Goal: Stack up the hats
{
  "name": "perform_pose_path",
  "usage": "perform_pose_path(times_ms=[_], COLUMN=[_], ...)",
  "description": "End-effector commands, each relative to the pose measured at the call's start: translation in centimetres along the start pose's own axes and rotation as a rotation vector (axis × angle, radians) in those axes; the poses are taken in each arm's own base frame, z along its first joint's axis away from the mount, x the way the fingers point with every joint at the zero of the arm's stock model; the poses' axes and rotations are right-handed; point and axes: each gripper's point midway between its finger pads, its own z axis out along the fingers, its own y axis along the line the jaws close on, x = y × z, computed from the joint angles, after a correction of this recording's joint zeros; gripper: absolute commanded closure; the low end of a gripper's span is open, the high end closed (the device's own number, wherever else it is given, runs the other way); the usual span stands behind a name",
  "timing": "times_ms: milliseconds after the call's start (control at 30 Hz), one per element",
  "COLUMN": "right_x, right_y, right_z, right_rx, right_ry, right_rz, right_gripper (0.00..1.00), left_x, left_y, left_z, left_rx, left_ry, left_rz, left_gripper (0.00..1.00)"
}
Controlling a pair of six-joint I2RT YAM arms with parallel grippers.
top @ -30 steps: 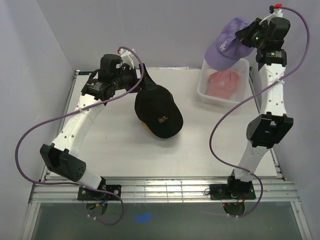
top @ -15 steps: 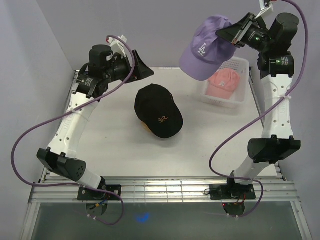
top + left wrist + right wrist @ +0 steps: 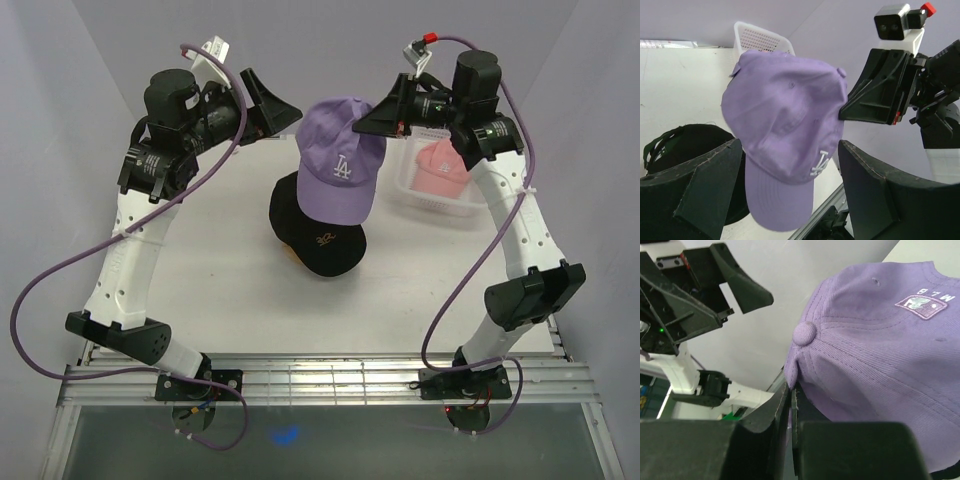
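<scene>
Lavender cap (image 3: 340,168), white LA stitched on front, hangs pinched near its top button in my right hand (image 3: 378,122), over the black cap (image 3: 325,250) on the desk (image 3: 200,290). My left hand (image 3: 282,112) gapes wide.

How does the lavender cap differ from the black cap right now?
The lavender cap hangs pinched in the right hand; the black cap lies on the table. The lavender cap's logo is white, the black cap's gold. Both are embroidered baseball caps.
</scene>
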Motion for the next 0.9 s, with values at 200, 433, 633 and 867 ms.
perform_pose_path(times_ms=[200, 433, 633, 867], right_x=[4.2, 8.3, 10.1, 11.8], right_y=[3.2, 2.9, 1.1, -2.2], right_z=[2.4, 4.3, 5.2, 5.6], right_rx=[-0.134, -0.15, -0.131, -0.028], right_ry=[0.162, 0.288, 0.359, 0.409], right_rz=[0.026, 0.043, 0.053, 0.046], right_gripper=[0.92, 0.92, 0.92, 0.92], left_x=[-0.4, -0.5, 0.3, 2.0], left_y=[-0.4, -0.5, 0.4, 2.3], left_z=[-1.4, -1.2, -0.3, 0.6], left_rx=[-0.017, -0.017, -0.03, -0.065], left_ry=[-0.022, -0.015, 0.016, 0.05], left_rz=[-0.013, -0.017, -0.033, -0.049], left_gripper=[0.12, 0.12, 0.12, 0.12])
